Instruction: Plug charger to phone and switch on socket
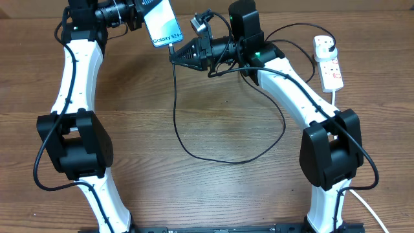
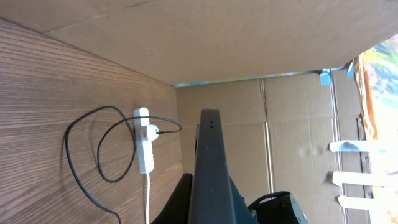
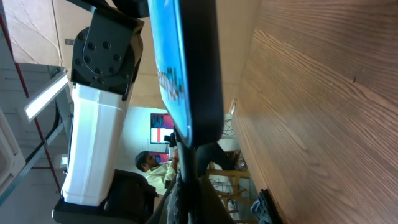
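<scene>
Gripping entry: left gripper [image 1: 142, 19] closed on the phone [image 1: 163, 26], held aloft at 12 o'clock. Right gripper [image 1: 174, 57] is clamped on the charger [image 1: 174, 103] tip, which meets the phone's lower edge; seating unclear. The charger's plug sits in the socket [image 1: 330, 65] at 2 o'clock, switching apparently pending. Both arms reach forward with elbows bent.

The socket [image 2: 144, 148] is lying on the wooden table [image 2: 37, 87], with its thick white cord [image 2: 148, 202] trailing off its lower end. The charger [image 2: 153, 130] is sitting plugged into the socket's upper part, and its thin black cable is looping over the wood on the socket's left. Just right of the socket, the phone [image 2: 208, 162] is standing edge-on as a dark slab. Beyond the socket, cardboard walls [image 2: 249, 43] are closing the scene, carrying white tape strips [image 2: 351, 180] far to its right.
</scene>
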You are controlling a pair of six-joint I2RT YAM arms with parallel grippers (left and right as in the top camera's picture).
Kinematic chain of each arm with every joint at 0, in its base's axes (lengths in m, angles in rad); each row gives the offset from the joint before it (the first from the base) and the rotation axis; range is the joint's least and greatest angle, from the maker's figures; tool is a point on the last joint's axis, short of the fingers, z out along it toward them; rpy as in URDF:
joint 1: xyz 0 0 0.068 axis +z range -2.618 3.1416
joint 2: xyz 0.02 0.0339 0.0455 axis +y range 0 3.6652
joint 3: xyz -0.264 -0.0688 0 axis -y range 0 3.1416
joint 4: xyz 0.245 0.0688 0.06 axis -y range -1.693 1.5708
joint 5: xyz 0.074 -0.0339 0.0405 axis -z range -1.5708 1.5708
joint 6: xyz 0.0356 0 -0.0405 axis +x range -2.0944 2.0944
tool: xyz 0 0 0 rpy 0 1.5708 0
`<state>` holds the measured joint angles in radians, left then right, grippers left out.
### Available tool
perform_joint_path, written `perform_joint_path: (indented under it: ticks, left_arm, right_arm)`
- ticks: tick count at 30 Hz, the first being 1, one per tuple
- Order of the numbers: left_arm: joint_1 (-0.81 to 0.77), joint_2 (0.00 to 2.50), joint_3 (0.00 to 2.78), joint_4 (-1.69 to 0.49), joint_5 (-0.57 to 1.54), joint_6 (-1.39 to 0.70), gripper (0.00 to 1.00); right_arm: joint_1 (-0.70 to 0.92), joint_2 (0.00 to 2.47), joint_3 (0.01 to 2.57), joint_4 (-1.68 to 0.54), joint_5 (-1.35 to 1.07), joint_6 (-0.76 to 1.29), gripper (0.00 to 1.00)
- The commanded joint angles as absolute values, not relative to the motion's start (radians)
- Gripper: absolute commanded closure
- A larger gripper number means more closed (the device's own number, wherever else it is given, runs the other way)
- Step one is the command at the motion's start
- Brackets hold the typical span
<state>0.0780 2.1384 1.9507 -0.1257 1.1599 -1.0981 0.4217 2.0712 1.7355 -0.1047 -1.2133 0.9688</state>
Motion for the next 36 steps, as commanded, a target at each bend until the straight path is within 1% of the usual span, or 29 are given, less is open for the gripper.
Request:
perform_joint_path:
  ticks: [1, 36]
  left_arm:
    - [0.065, 2.138, 1.957, -0.118, 1.239, -1.124, 0.96]
    - [0.065, 2.138, 1.957, -0.114, 1.228, -1.124, 0.96]
  right_arm:
    - [0.417, 2.080, 1.747, -0.099, -1.165, 0.977, 0.96]
    - [0.421, 2.080, 1.741, -0.113, -1.202, 0.980, 0.96]
